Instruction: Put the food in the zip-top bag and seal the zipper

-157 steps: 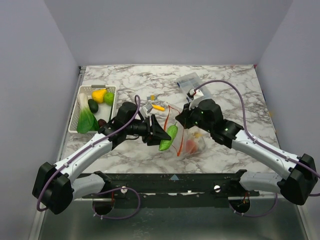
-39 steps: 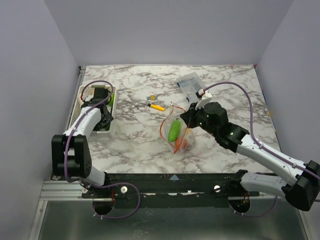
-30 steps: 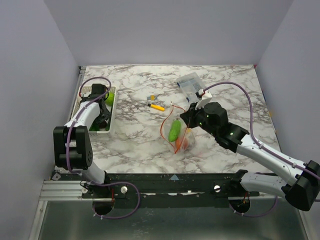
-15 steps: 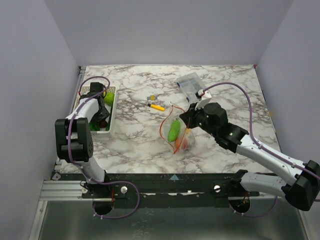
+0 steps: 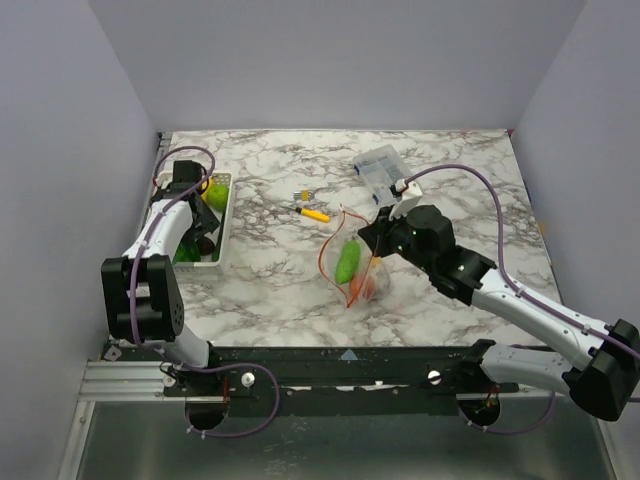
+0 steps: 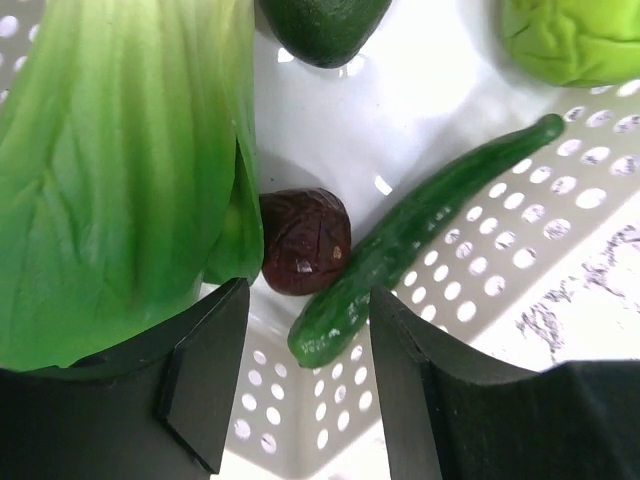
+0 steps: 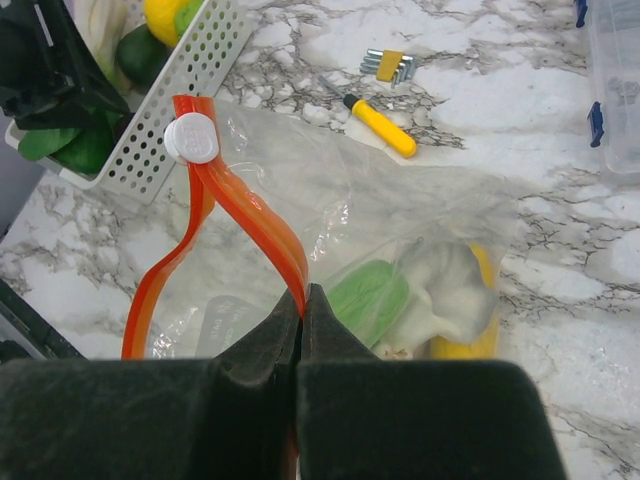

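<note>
The right end effector [image 7: 303, 305] was pressed together on the zipper [image 7: 245, 220], pinching the orange-red strip and holding that edge of the zip-top bag [image 7: 420, 210] raised above the tabletop [image 5: 270, 290]. The bag's mouth stood open, with a white slider [image 7: 192, 138] at the far end of the strip. Inside lay a green piece [image 7: 370, 290], a white one [image 7: 440, 280] and a yellow one [image 7: 470, 345]. From overhead something orange-red [image 5: 368, 288] also showed low in the bag, though it was too small to name.

The left end effector [image 6: 300, 370] hung over the white basket [image 6: 480, 290] at the tabletop's left edge, its fingers [image 6: 205, 380] spread and gripping nothing. Between them lay the near end of a cucumber [image 6: 420, 225]. A dark purple piece [image 6: 305, 240] touched the cucumber, and a leafy green vegetable [image 6: 120, 170] lay against the purple piece's other side. A yellow stick [image 7: 380, 125] and a clear box [image 7: 615, 80] lay beyond the bag.
</note>
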You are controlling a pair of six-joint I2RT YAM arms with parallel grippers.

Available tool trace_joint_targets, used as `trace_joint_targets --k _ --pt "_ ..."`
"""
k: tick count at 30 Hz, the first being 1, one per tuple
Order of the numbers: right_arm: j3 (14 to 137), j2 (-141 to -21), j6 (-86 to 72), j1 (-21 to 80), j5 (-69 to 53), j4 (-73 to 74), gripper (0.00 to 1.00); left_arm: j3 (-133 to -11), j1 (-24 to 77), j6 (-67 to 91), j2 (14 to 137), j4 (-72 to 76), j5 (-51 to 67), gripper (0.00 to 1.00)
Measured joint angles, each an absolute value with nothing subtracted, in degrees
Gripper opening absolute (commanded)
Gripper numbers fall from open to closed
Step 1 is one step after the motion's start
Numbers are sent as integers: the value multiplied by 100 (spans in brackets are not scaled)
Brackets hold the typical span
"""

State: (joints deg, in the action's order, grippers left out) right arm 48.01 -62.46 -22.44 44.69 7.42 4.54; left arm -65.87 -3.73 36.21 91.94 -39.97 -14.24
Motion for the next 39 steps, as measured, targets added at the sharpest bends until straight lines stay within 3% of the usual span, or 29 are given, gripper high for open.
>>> trace_joint_targets --k 12,18,39 --pt "4801 -6324 -2244 4469 659 432 1 -7395 -368 3374 9688 -4150 -1286 52" --pt "4801 -6322 -2244 4469 659 434 1 -7369 -368 3273 10055 -4259 -1284 55" --pt "4740 -6287 -2246 4469 655 429 1 -6705 -368 3264 9679 -4309 -1588 66"
